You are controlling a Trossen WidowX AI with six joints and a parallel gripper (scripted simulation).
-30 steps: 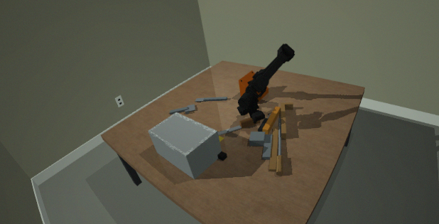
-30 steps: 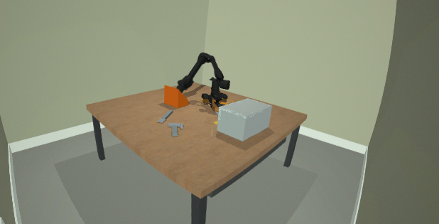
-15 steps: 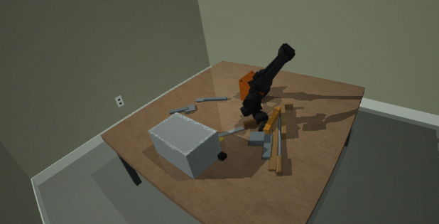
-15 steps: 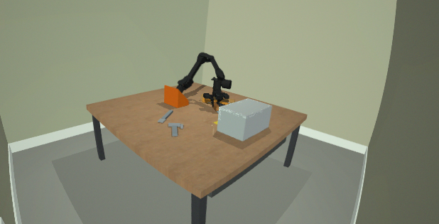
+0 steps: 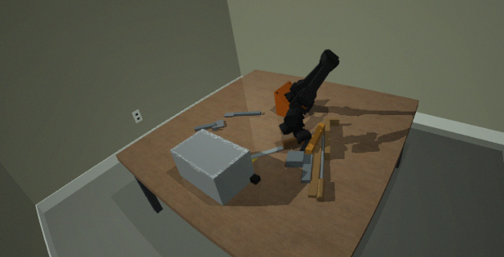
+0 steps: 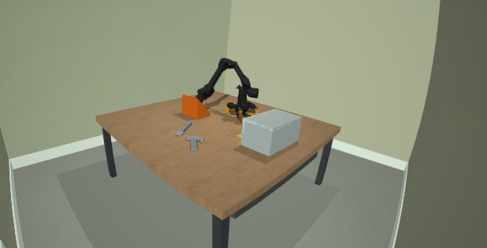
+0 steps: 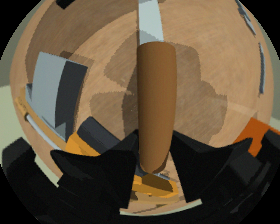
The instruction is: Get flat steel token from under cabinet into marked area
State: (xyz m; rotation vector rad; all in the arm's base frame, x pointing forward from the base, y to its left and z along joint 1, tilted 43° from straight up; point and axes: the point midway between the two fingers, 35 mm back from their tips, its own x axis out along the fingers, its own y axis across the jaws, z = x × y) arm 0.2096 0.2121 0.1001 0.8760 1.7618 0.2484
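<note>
My gripper point(image 5: 302, 143) point(image 6: 239, 114) point(image 7: 152, 132) is shut on the brown handle point(image 5: 290, 143) point(image 7: 157, 100) of a long tool. Its flat pale-grey blade point(image 5: 269, 152) point(image 7: 151, 22) points toward the cabinet. The cabinet point(image 5: 216, 152) point(image 6: 272, 131) is a pale-grey box; in the top view the blade's far end meets its outline, and I cannot tell whether it reaches underneath. A small yellow patch point(image 5: 254, 160) point(image 6: 239, 135) shows beside the cabinet, mostly hidden. I cannot make out the steel token, the vent slots or the marked area's full outline.
A black cube point(image 5: 255, 179) is near the cabinet's corner. A grey block point(image 5: 294, 158) point(image 7: 48, 85) and yellow-orange bars point(image 5: 316, 177) lie beside the gripper. An orange wedge point(image 5: 281, 101) point(image 6: 193, 107) is near the arm's base. Two grey tools point(image 5: 245, 113) point(image 6: 194, 144) lie apart on the table.
</note>
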